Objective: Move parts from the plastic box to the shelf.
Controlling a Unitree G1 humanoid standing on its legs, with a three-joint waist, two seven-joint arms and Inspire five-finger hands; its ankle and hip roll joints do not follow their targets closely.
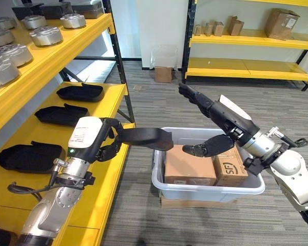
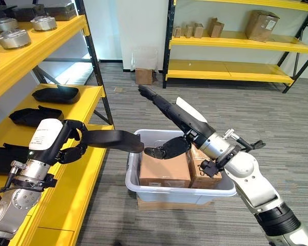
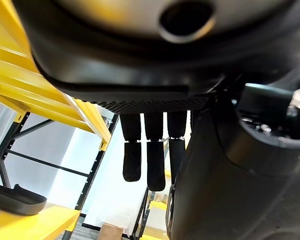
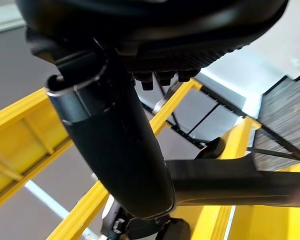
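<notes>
My left hand [image 1: 107, 138] is shut on a long black moulded part [image 1: 146, 138], held level in the air between the yellow shelf [image 1: 113, 169] and the plastic box [image 1: 205, 192]. The part's free end reaches over the box's left edge. In the right wrist view the same black part [image 4: 240, 180] runs across behind the thumb. My right hand [image 1: 220, 115] is open above the box, fingers stretched up and away, its thumb hanging over the cardboard cartons [image 1: 190, 166] inside. Nothing is in it.
Four black parts [image 1: 61, 114] lie on the shelf's middle level, and round metal parts [image 1: 46, 35] sit on the level above. A second yellow shelf [image 1: 246, 66] with cartons stands at the back. A small carton [image 1: 163, 74] rests on the floor by the wall.
</notes>
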